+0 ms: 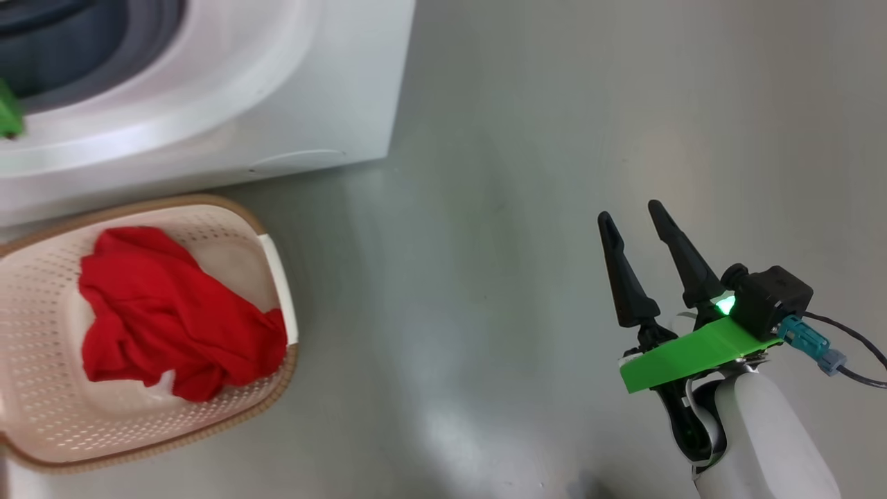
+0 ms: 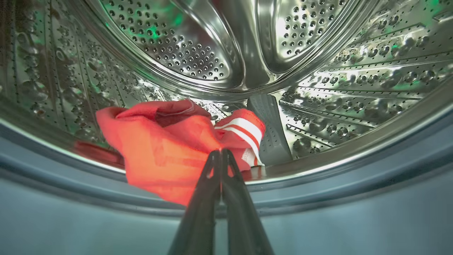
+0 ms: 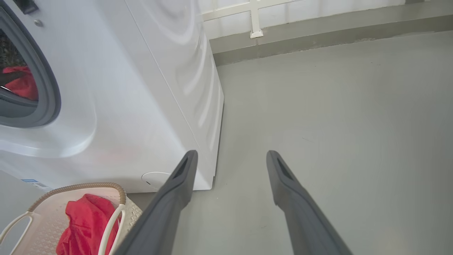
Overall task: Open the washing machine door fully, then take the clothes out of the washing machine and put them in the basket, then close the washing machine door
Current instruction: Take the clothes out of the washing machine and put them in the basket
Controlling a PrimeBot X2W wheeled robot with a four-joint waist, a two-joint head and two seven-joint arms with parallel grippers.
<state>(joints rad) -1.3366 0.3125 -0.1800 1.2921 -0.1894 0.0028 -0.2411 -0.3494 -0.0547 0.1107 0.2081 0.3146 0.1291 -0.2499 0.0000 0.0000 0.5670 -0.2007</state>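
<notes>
Nearest us, the right gripper (image 1: 629, 211) hovered over the smooth grey floor (image 1: 520, 208) with its two long, dark, tapered fingers spread wide apart and nothing between them, a bright green flat bracket (image 1: 693, 353) across its wrist. Beside it on the floor sat the basket (image 1: 41, 388), a cream perforated plastic tub with a brown woven-look rim and thin white loop handles (image 3: 109, 226), its long axis running roughly along the machine's front. A crumpled red garment (image 1: 159, 319) lay soft and bunched toward the basket's end nearer that gripper. Just behind the basket stood the washing machine (image 1: 312, 90), a glossy white box with a small round flap (image 3: 155, 179) low near its front corner and a blue label (image 3: 30, 181) too small for us to read. Farther in, past the grey rubber seal (image 2: 318, 191), the left gripper (image 2: 221, 153) had its fingers pressed together, tips pinched on the striped garment (image 2: 166, 148). That red cloth lay at the front lip of the dimpled, perforated steel drum (image 2: 198, 46), its white-striped cuff pointing toward the grey ribbed paddle (image 2: 270, 131).
</notes>
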